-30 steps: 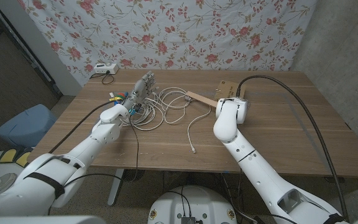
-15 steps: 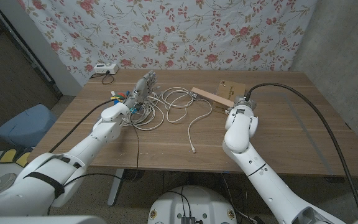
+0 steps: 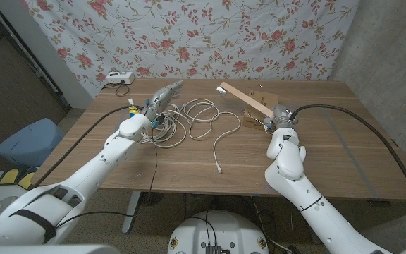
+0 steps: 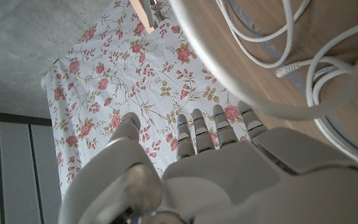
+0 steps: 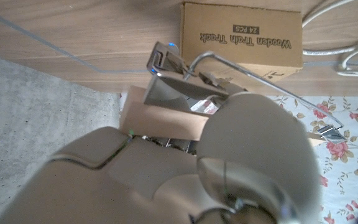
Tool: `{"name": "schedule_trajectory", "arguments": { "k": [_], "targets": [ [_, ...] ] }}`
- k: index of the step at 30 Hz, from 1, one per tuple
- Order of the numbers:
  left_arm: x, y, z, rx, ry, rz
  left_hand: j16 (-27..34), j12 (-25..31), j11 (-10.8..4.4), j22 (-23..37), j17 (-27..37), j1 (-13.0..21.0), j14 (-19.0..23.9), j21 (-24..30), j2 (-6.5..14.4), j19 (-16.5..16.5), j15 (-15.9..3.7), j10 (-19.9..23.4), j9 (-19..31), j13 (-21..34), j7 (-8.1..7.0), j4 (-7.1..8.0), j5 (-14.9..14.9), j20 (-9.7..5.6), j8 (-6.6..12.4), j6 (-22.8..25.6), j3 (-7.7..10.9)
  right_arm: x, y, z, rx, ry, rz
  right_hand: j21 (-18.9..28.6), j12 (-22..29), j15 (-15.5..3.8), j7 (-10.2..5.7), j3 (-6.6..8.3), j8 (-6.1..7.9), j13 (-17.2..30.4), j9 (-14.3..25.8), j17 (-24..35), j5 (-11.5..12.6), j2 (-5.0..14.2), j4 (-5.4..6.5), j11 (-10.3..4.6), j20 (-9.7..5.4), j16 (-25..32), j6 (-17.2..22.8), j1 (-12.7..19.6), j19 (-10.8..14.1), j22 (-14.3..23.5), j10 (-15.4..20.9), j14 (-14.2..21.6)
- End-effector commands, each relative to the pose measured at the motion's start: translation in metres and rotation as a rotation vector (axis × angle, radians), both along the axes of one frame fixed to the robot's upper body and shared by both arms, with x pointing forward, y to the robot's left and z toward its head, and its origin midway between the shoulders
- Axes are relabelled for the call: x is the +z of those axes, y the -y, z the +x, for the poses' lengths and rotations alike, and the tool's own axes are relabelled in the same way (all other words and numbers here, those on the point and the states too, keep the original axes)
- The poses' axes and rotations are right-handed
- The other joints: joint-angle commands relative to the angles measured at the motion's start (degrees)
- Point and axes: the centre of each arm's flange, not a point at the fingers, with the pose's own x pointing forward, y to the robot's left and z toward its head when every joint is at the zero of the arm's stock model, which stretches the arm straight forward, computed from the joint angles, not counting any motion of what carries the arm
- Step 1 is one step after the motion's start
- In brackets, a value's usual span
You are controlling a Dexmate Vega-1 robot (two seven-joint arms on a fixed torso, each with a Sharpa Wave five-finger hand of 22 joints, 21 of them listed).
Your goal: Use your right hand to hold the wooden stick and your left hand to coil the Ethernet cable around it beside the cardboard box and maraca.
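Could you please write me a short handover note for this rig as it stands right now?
Right hand: grips one end of the wooden stick, which is lifted and slants up over the table toward the wall.
Left hand: fingers extended, holding nothing, reaching over the loose Ethernet cable.
Cardboard box: flat on the table beside the right hand. A colourful item by the left wrist may be the maraca; I cannot tell.
Done: stick picked up.
Left: take the cable with the left hand and coil it around the stick; no turn is on it yet.
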Motion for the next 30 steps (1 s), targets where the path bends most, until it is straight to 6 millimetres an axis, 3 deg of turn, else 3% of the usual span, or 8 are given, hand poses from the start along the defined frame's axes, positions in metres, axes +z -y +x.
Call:
{"name": "schedule_trajectory", "arguments": {
  "k": [1, 2, 7, 13, 17, 23, 30],
  "targets": [
    [0.026, 0.035, -0.034, 0.165, 0.100, 0.255, -0.6, -0.2, -0.52, 0.2, 0.4, 1.7, -1.5, -0.8, -1.2, -1.6, 0.31, -0.3, 0.2, 0.4, -0.53, -1.08, -0.1, 0.31, -0.58, -0.3, 0.03, 0.001, 0.025, -0.007, 0.032, 0.165, 0.072, 0.9, 0.5, -2.38, 0.26, 3.38, 0.82, 0.7, 1.1, 4.3, 0.4, 4.04, 3.45, -0.11, -3.94, 2.3, -0.4, -1.9, -0.5, 0.1, 0.0, 0.5],
    [0.028, 0.039, -0.035, 0.167, 0.100, 0.273, -0.8, -0.3, -0.32, 0.2, 0.4, 2.3, -1.9, -1.0, -1.6, -1.9, 0.43, -0.5, 0.2, 0.5, -1.49, -1.35, 0.0, 0.32, -0.70, -0.3, 0.01, 0.001, 0.027, -0.007, 0.040, 0.171, 0.075, 1.1, 0.4, -2.39, 0.33, 3.43, 0.98, 0.3, 1.4, 4.3, 0.4, 4.04, 3.44, -0.06, -3.94, 2.6, -0.4, -1.9, -0.5, 0.1, 0.2, 0.5],
    [0.037, 0.056, -0.043, 0.182, 0.097, 0.384, -1.4, -0.5, 0.01, 0.3, 0.5, 3.8, -3.7, -1.5, -2.8, -2.7, 0.31, -0.8, 0.2, 0.8, -2.96, -1.74, 0.2, 0.15, -0.64, 0.8, -0.10, 0.001, 0.036, -0.007, 0.049, 0.199, 0.091, 2.0, 1.0, -2.37, 0.34, 3.58, 1.64, 1.0, 2.5, 4.3, 0.5, 3.96, 3.41, -0.14, -4.04, 3.7, -0.6, -2.0, -0.7, 0.0, 0.0, 0.4],
    [0.044, 0.075, -0.051, 0.205, 0.095, 0.494, -2.0, -1.3, 1.24, 0.3, 0.5, 5.5, -5.6, -2.0, -3.9, -3.5, 0.70, -2.5, 0.3, 1.0, -2.80, -1.72, 0.5, 0.30, -0.70, 1.7, -0.30, 0.000, 0.046, -0.010, 0.057, 0.238, 0.106, 2.9, 1.2, -2.32, 0.39, 3.76, 2.37, 0.5, 3.6, 4.3, 0.5, 3.87, 3.39, 0.03, -4.10, 4.8, -0.8, -2.2, -1.0, -0.2, 0.1, 0.2],
    [0.049, 0.086, -0.054, 0.216, 0.078, 0.573, -2.3, -2.0, 1.84, 0.3, 0.5, 6.4, -6.7, -2.9, -4.5, -5.1, 1.21, -4.3, 0.4, 1.3, -3.60, -1.43, 0.7, 0.51, -1.02, 1.8, -0.47, 0.000, 0.053, -0.012, 0.063, 0.266, 0.116, 3.4, 1.7, -2.31, 0.29, 3.85, 2.80, 1.1, 4.2, 4.3, 0.5, 3.84, 3.39, -0.07, -4.16, 5.4, -0.7, -2.3, -1.2, -0.3, -0.1, 0.1],
    [0.054, 0.103, -0.059, 0.241, 0.047, 0.700, -2.7, -2.3, 2.47, 0.3, 0.5, 7.3, -8.4, -3.5, -4.7, -6.0, 2.65, -5.1, 0.5, 1.6, -2.18, -1.09, 0.8, 0.61, -0.37, 4.7, -0.68, 0.001, 0.061, -0.012, 0.072, 0.298, 0.128, 4.2, 2.1, -2.29, 0.32, 4.00, 3.39, 0.9, 5.1, 4.3, 0.5, 3.77, 3.39, -0.27, -4.29, 6.5, -0.9, -2.4, -1.4, -0.6, 0.0, -0.2],
    [0.057, 0.119, -0.063, 0.285, 0.029, 0.817, -2.4, -1.5, 2.86, 0.2, 0.5, 9.1, -8.3, -3.8, -5.0, -5.8, 2.92, -3.3, 0.7, 1.9, -0.49, -1.20, 1.0, 0.60, 0.45, 7.8, -0.60, 0.001, 0.069, -0.013, 0.087, 0.323, 0.133, 4.7, 2.5, -2.28, 0.35, 4.19, 3.91, 0.9, 5.9, 4.3, 0.6, 3.71, 3.35, -0.22, -4.37, 7.3, -0.9, -2.5, -1.6, -0.9, 0.0, -0.4]
  ]
}}
